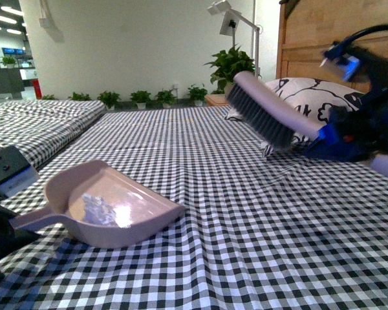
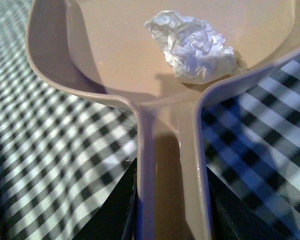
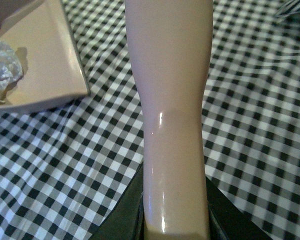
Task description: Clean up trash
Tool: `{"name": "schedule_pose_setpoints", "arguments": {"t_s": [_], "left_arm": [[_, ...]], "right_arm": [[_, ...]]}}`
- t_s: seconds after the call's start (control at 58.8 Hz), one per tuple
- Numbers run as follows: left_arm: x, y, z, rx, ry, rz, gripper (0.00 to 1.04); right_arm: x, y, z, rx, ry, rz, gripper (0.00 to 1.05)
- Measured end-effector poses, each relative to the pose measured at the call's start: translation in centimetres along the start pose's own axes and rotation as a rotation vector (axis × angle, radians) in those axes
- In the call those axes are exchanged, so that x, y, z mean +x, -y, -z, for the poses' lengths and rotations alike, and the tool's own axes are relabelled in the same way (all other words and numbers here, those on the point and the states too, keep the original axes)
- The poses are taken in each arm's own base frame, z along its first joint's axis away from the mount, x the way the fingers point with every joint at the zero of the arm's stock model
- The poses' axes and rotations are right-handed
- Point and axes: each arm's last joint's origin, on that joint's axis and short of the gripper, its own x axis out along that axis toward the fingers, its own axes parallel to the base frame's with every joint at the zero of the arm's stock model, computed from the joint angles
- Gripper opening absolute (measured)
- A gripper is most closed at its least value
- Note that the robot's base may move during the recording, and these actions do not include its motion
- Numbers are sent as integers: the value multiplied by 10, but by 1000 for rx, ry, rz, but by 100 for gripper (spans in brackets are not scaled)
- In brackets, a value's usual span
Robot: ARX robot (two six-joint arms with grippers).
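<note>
The trash (image 1: 99, 208), a small crumpled white wad, lies inside the pale pink dustpan (image 1: 136, 194) at the front left of the checked bed. It also shows in the left wrist view (image 2: 192, 47) and the right wrist view (image 3: 2, 62). My left gripper (image 1: 6, 226) is shut on the dustpan's handle (image 2: 170, 165). My right gripper (image 1: 349, 139) is shut on the brush (image 1: 265, 106), held in the air at the right, bristles down, well apart from the dustpan. The brush handle (image 3: 172, 110) fills the right wrist view.
The black-and-white checked bed cover (image 1: 246, 213) spreads across the view. A white pillow with black doodles (image 1: 310, 97) leans on the wooden headboard (image 1: 323, 32) at the back right. A second checked bed (image 1: 32, 123) stands at the left. Potted plants (image 1: 142, 98) line the far wall.
</note>
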Motion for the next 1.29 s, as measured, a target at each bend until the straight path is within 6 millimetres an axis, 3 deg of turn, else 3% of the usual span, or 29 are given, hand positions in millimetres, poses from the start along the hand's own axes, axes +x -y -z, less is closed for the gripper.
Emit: {"name": "schedule_pose_setpoints", "arguments": {"t_s": [0.255,0.46,0.545,0.732,0.919,1.294], "left_arm": [[-33,-7,-30,-221,148,-202,27],[-77,7,-55,-334,256,-376,27],[-93,12,-56,-363,279,-445,27],[-127,34,-60,-358,346,-502,27],[-164,60,-66,-336,435,-543,27],[-203,93,-49,-338,480,-643,27]], "right_arm": [[-66,8,-10,160,147,-18,19],[-136,-20,-30,238,330,-86,19],[-154,-30,-35,264,388,-85,19],[-182,-47,-35,286,489,-45,19],[-204,-59,-23,286,558,13,19],[-244,-72,-11,265,663,72,19]]}}
